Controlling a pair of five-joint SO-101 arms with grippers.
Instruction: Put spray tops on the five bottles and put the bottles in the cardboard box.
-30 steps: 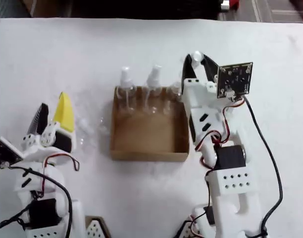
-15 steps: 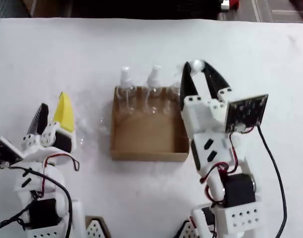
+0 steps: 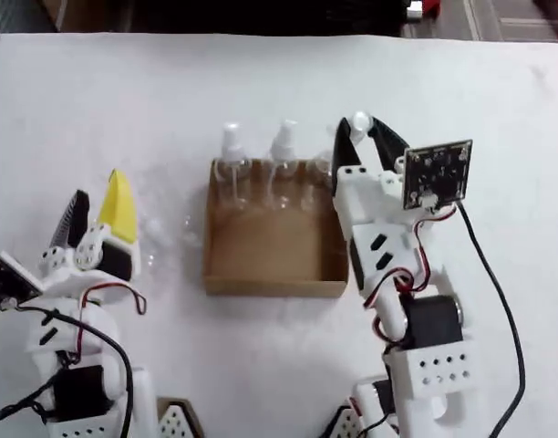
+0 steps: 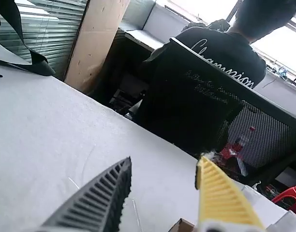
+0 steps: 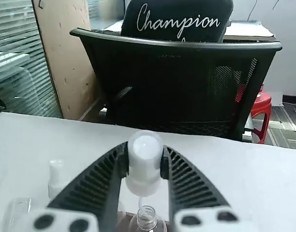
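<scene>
The cardboard box (image 3: pixel 270 274) sits mid-table. Along its far wall stand two clear bottles with white spray tops (image 3: pixel 232 146) (image 3: pixel 284 141) and a third bottle (image 3: pixel 323 170) with a bare neck. My right gripper (image 3: pixel 359 122) hovers over the box's far right corner, shut on a white spray top (image 5: pixel 145 162). In the right wrist view the top hangs just above the bare bottle's mouth (image 5: pixel 147 215), with a capped bottle (image 5: pixel 56 176) beside it. My left gripper (image 3: pixel 97 205) (image 4: pixel 165 162) rests left of the box, open, with nothing between its black and yellow fingers.
Something clear and glinting (image 3: pixel 160 224) lies on the white table between my left gripper and the box; I cannot tell what it is. A box corner (image 4: pixel 179 225) shows in the left wrist view. A black chair (image 5: pixel 186 87) stands beyond the table's far edge.
My right arm drew back slightly toward the near side and its wrist rolled over and back, keeping the spray top. The left arm stayed still.
</scene>
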